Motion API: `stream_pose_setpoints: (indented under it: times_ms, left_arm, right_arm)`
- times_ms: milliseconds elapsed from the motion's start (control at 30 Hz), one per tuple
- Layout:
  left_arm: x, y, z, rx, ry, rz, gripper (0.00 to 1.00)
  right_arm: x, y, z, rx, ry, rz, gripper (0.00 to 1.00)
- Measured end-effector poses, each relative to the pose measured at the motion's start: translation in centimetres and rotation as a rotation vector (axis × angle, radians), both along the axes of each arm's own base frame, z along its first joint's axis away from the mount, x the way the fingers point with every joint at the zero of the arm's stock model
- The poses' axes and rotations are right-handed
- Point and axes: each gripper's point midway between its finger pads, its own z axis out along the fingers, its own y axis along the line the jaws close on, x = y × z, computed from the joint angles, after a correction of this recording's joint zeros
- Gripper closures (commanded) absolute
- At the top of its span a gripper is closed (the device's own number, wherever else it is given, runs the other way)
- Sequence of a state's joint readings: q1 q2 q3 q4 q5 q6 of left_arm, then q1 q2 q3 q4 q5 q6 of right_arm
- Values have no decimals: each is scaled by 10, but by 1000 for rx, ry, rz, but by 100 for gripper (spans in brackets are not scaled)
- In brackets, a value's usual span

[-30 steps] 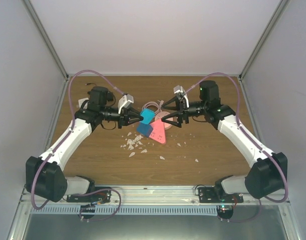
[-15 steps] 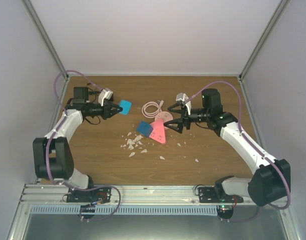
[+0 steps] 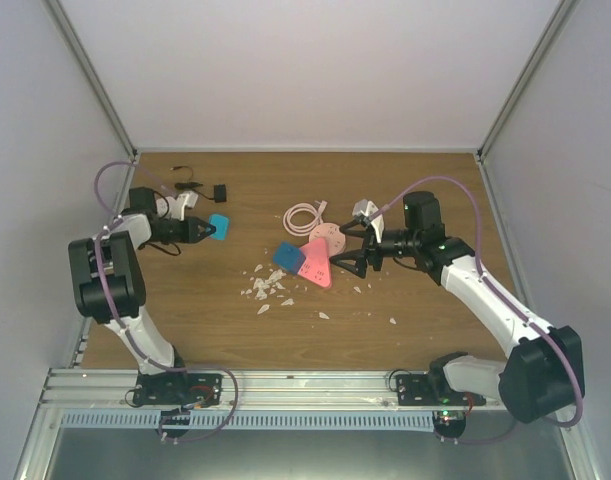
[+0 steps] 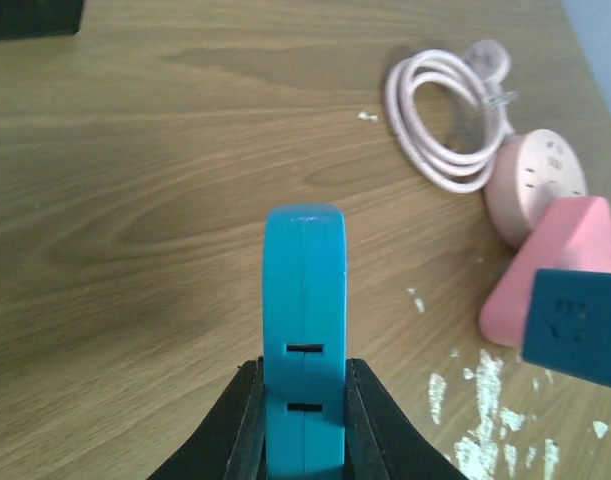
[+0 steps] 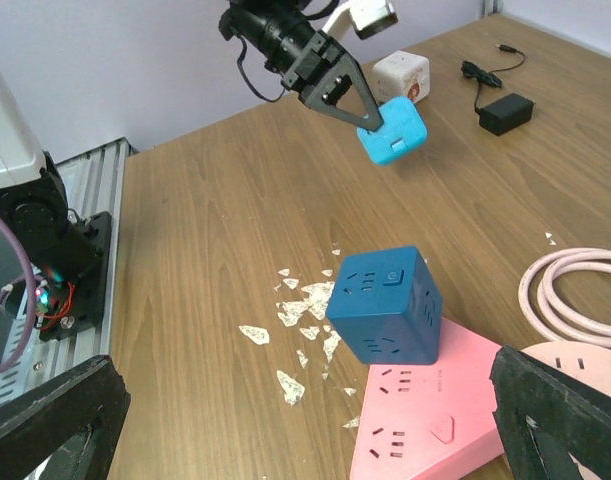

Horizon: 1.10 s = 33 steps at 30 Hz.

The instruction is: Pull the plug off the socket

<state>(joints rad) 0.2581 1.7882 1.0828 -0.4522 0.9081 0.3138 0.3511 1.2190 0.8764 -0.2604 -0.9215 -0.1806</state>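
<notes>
The light-blue plug (image 4: 304, 300), judged rigid, light and smooth-sided, is clamped by its flat faces in the left gripper (image 4: 304, 425). The right gripper (image 3: 350, 250) is spread wide, with the salmon-pink socket (image 5: 425, 410) just ahead.

Overhead view looks down; wrist views low, close, sharing socket (image 5: 417, 405).

left arm is moving, folded up, left gripper (image 3: 207, 231) clamping the plug (image 3: 218, 224) — right arm is sitting extended, right gripper (image 3: 347, 249) gaping wide.
</notes>
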Motion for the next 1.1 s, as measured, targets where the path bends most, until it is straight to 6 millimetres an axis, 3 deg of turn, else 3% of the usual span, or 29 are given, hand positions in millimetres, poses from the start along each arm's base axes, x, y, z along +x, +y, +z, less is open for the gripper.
stream_pose_setpoints:
  times_ms: [267,467,733,1100]
  left_arm:
    - [15,14,-32,44,87,67,92]
    - [29,20,-33,47,95,94,83]
    - [34,24,-41,27,130,128,54]
    - [36,28,-41,53,125,145,37]
  right_arm:
    - [1,0,1,4,-20,2,0]
    - [1,1,1,8,-25,5,0]
    - [-1,2,3,19,-26,19,0]
    - [-1,2,0,18,-21,25,0]
